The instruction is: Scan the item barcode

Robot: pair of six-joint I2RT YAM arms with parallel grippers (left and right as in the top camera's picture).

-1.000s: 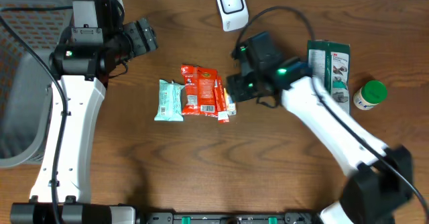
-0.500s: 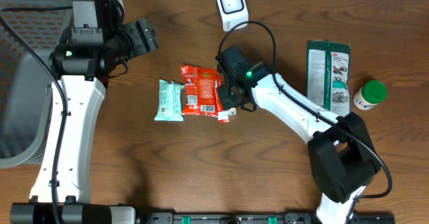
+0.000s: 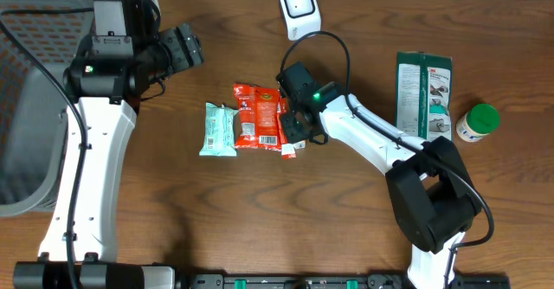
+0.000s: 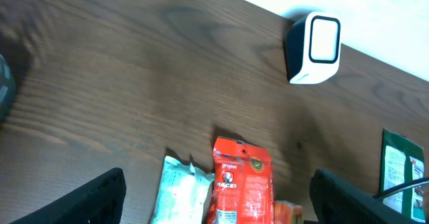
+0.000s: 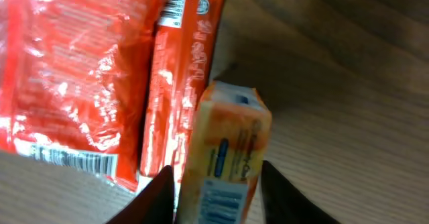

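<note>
A small orange box [image 5: 228, 143] with a printed label lies on the table beside a slim red packet [image 5: 181, 83] and a larger red snack packet [image 5: 67, 70]. My right gripper [image 5: 218, 197] is down over the box [image 3: 297, 138], its dark fingers [image 5: 161, 197] hugging both long sides. A white barcode scanner [image 3: 299, 8] stands at the table's far edge. A pale green packet [image 3: 219, 129] lies left of the red packet [image 3: 258, 116]. My left gripper [image 3: 186, 48] hovers open high at the back left, its wrist view looking down on the scanner [image 4: 315, 48] and packets [image 4: 241, 184].
A green carded pack [image 3: 424, 94] and a green-capped white bottle [image 3: 478, 122] lie at the right. A grey mesh basket [image 3: 26, 107] stands off the table's left side. The right arm's cable loops near the scanner.
My right arm came down over the orange box, its jaws narrowing onto the box's sides. The left arm stayed still.
</note>
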